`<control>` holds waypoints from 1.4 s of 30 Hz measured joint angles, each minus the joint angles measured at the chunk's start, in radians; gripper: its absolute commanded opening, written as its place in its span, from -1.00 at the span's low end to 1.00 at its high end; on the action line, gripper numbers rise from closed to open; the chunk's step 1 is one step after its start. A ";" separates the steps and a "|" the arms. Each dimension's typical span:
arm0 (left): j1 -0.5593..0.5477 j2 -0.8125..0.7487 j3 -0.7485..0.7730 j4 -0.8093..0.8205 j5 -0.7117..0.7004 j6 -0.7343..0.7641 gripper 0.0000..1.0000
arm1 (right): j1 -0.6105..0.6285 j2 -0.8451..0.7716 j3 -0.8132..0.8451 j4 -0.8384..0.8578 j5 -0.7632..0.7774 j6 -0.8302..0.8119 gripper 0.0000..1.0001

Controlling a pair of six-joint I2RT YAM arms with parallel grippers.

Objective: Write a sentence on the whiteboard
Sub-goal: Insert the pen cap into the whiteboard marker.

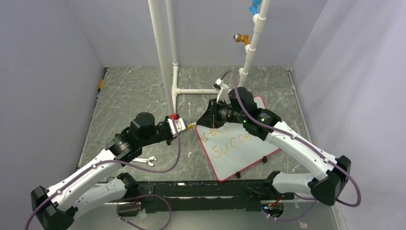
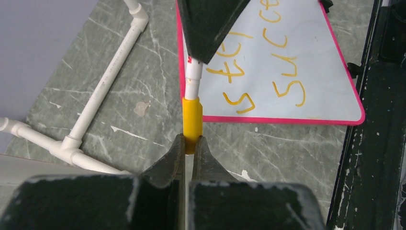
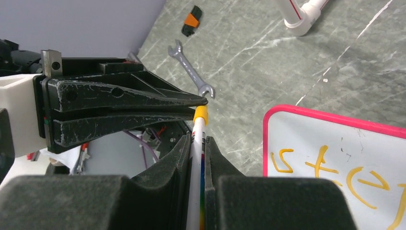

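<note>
Whiteboard [image 2: 325, 86] is white with a thin red-pink rim. Sentence [image 1: 231, 143] is in orange-yellow strokes. Marker [image 2: 193, 81]: white barrel, rainbow stripe down one side, bit of red print. Cap [image 2: 192, 120] is solid yellow. Left gripper [image 2: 191, 143] and right gripper [image 3: 198, 143] are black, scuffed grey at the edges. Arms [image 1: 95, 172]: white shells, black joints. Cables [image 1: 177, 153] purple. Table [image 1: 139, 96] is dark grey-green, marbled with white veins and scratches. PVC pipes [image 1: 160, 52] white, with one blue fitting [image 1: 253, 7] and one orange fitting [image 1: 242, 38]. Wrench [image 3: 191, 69] silver. Small clip [image 3: 191, 21] is orange and black. Walls [image 1: 48, 57] pale lavender-grey.

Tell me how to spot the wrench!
Find the grey-green table. On its left half, close to the left arm, well left of the whiteboard, lies the wrench. It is the only shiny silver tool, forked at both ends.
</note>
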 measured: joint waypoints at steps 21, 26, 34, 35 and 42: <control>0.009 0.017 0.000 -0.140 -0.070 -0.004 -1.00 | 0.163 0.227 0.191 -0.154 0.177 -0.127 -1.00; 0.009 -0.006 0.000 -0.159 -0.109 -0.006 -1.00 | 0.168 0.241 0.195 -0.131 0.186 -0.074 -1.00; 0.009 -0.037 0.000 -0.167 -0.188 -0.002 -1.00 | 0.172 0.285 0.243 -0.126 0.211 0.034 -1.00; 0.009 -0.040 0.000 -0.169 -0.198 -0.002 -1.00 | 0.172 0.294 0.252 -0.129 0.214 0.048 -1.00; 0.009 -0.051 0.000 -0.188 -0.259 0.007 -1.00 | 0.177 0.355 0.312 -0.153 0.227 0.120 -1.00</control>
